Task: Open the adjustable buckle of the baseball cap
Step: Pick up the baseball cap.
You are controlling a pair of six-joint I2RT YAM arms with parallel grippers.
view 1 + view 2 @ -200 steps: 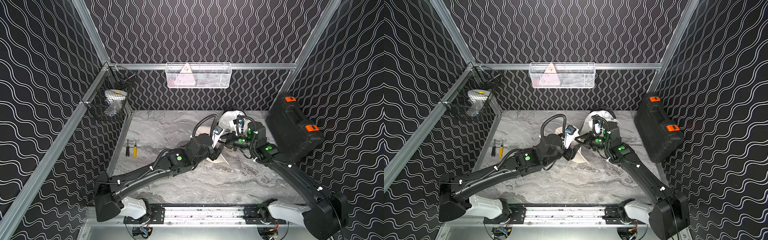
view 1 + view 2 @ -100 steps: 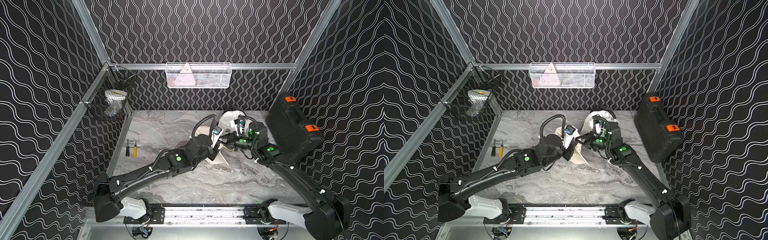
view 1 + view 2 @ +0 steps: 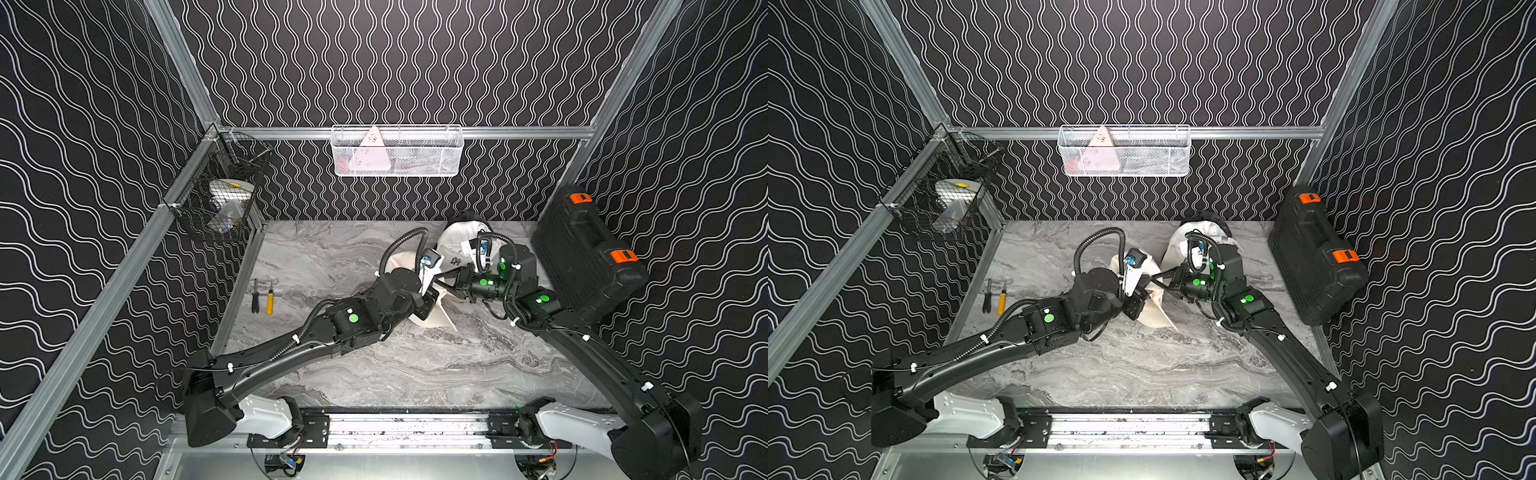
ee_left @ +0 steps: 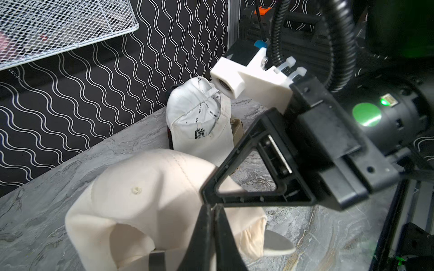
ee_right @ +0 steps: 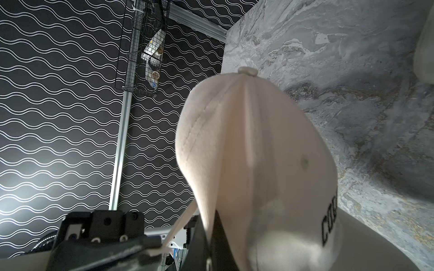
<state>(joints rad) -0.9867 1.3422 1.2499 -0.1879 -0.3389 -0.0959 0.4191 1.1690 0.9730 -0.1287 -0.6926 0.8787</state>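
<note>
Grey marble tabletop (image 3: 374,374) | soft cream cloth cap (image 4: 145,199) | left tool (image 4: 212,215) pinches strap (image 5: 179,225) | right tool (image 5: 210,234) clamps cap

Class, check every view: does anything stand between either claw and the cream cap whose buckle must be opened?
Nothing visible does. The left claw is shut on the cap's strap, and the right claw is shut on the cream cap itself. The white cap lies beyond them, not between.
</note>
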